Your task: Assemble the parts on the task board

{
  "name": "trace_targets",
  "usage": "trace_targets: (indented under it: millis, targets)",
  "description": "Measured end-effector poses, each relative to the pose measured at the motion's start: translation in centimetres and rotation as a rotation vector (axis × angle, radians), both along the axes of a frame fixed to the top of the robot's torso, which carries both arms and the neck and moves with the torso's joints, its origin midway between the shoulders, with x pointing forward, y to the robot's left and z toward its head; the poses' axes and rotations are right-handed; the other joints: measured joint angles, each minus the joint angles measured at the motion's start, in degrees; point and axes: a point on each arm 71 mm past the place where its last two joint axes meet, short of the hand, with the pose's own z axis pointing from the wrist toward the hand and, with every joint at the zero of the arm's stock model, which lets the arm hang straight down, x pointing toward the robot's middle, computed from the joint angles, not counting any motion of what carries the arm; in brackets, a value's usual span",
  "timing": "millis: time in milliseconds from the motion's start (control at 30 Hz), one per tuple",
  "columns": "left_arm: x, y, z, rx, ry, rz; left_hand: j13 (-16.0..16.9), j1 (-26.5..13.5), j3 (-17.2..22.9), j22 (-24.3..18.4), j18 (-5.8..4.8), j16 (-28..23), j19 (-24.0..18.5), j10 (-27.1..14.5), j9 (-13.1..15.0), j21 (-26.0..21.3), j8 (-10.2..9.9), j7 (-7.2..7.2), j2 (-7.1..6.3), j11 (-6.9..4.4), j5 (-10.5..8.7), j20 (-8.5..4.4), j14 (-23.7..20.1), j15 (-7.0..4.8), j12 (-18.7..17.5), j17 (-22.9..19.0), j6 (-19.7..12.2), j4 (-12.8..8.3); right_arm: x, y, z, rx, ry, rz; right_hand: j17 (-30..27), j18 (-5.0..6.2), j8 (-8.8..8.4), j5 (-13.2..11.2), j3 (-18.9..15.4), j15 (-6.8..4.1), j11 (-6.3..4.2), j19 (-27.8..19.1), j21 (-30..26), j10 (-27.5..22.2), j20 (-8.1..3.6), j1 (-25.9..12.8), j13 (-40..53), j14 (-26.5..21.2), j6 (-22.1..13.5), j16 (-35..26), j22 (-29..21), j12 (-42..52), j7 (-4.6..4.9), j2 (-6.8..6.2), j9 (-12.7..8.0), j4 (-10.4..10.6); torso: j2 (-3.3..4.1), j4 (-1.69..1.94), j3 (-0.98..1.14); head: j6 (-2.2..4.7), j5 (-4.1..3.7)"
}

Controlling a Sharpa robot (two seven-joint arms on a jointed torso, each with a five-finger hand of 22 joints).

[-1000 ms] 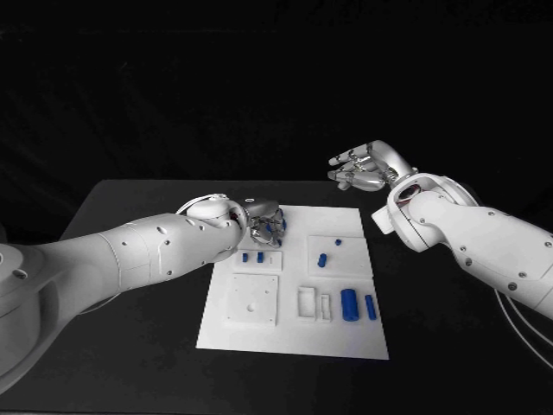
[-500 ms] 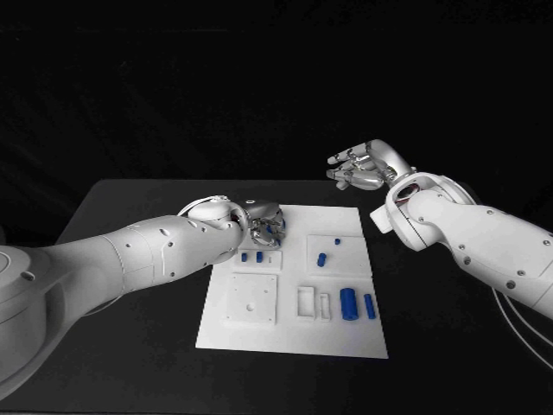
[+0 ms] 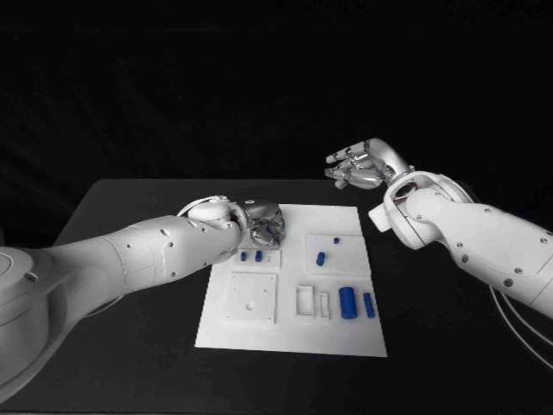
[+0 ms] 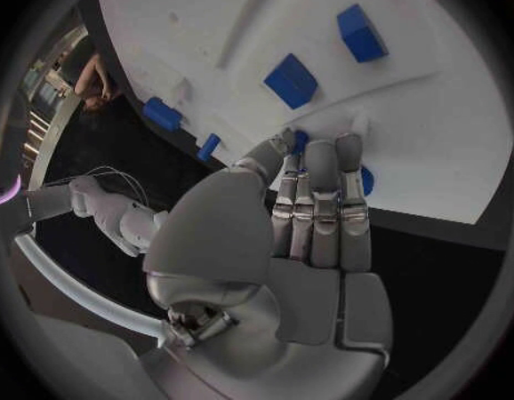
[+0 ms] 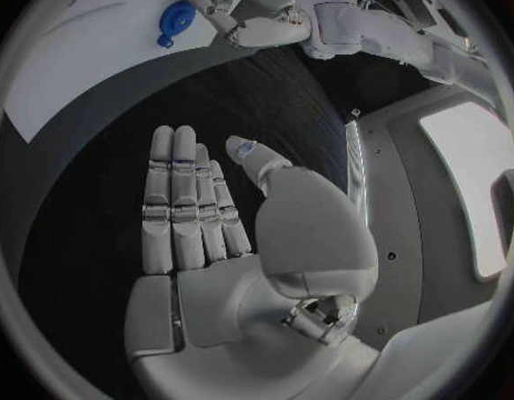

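The white task board (image 3: 295,328) lies mid-table. My left hand (image 3: 264,220) hovers low over its far left corner. In the left wrist view, the left hand's (image 4: 313,213) fingers lie straight and together, and a small blue part (image 4: 301,138) sits between thumb tip and fingertip. A round blue part (image 4: 366,180) lies just under those fingers. Blue blocks (image 4: 291,80) rest further along the board. My right hand (image 3: 366,166) hangs raised beyond the board's far edge; its fingers (image 5: 173,204) are straight and together and hold nothing.
On the board's near half lie a big blue cylinder (image 3: 347,303), a slimmer one (image 3: 369,305) and a white square inset (image 3: 251,298). Small blue pieces (image 3: 321,258) stand mid-board. Black table (image 3: 127,259) surrounds the board.
The left hand has turned slightly at the board's far left corner. The right hand stays where it was.
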Motion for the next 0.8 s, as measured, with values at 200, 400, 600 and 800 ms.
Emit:
trace_targets:
  millis: [200,400,600,800]
  targets:
    - [0.05,-0.12,-0.07,0.005,0.001,-0.003,0.00,-0.23,0.02,0.06,0.00,0.00,-0.28,0.00,0.00,1.55,0.00,0.00,0.23,-0.01,0.00,-0.29,0.02,-0.01,0.00,0.00,0.00,-0.36,0.00,0.00,0.00,0.001,0.000,0.000,0.00,0.00,0.00,0.00,0.00,0.00,0.00,-0.18,0.45,0.00,0.18,0.00,0.00,0.00,0.00,0.00,-0.68,0.00,-0.01,0.00,0.00,0.00,0.04,0.00,-0.04,-0.06,-0.13]
    - [0.13,-0.03,-0.13,0.008,-0.001,-0.004,-0.18,0.69,0.42,0.04,0.78,0.22,-0.40,1.47,0.09,2.86,0.00,0.21,1.15,-0.36,0.96,-0.40,0.35,-0.08,-0.26,-0.01,1.25,-1.45,0.01,-0.01,0.00,0.001,0.001,0.000,0.00,0.00,0.00,0.00,0.00,0.00,0.00,-0.18,0.46,0.00,0.18,-0.01,0.01,0.00,-0.01,0.00,-0.75,0.00,-0.01,-0.02,0.00,0.00,0.04,0.00,-0.04,-0.12,-0.19]
    - [0.23,0.25,-0.17,0.009,-0.007,-0.003,-0.18,1.37,-0.17,-0.23,0.46,0.47,-0.60,3.58,0.16,4.83,-0.05,-0.19,1.82,-0.84,1.01,-0.59,1.55,-0.51,-0.64,0.20,3.13,-2.11,0.02,-0.01,-0.01,0.002,0.001,0.000,0.00,0.00,0.00,0.00,-0.24,0.00,0.00,-0.18,0.66,0.00,0.18,-0.23,0.01,0.00,-0.01,0.00,-1.19,0.00,-0.01,-0.24,0.00,0.24,0.01,-0.02,-0.04,-0.13,-0.25]
    - [0.16,0.39,-0.30,0.000,-0.021,-0.006,-0.18,1.92,-0.50,-0.13,1.00,0.62,-0.60,4.80,0.19,5.98,-0.22,-0.31,2.35,-1.12,0.77,-0.59,2.20,-0.76,-0.44,0.20,4.00,-2.46,0.02,0.01,-0.01,0.004,0.001,0.000,0.01,-0.01,0.00,0.22,-0.24,0.00,0.00,-0.18,0.99,0.00,0.17,-0.23,0.01,0.00,-0.01,0.00,-1.72,0.00,-0.02,-0.24,0.00,0.24,-0.02,0.01,-0.01,-0.13,-0.25]
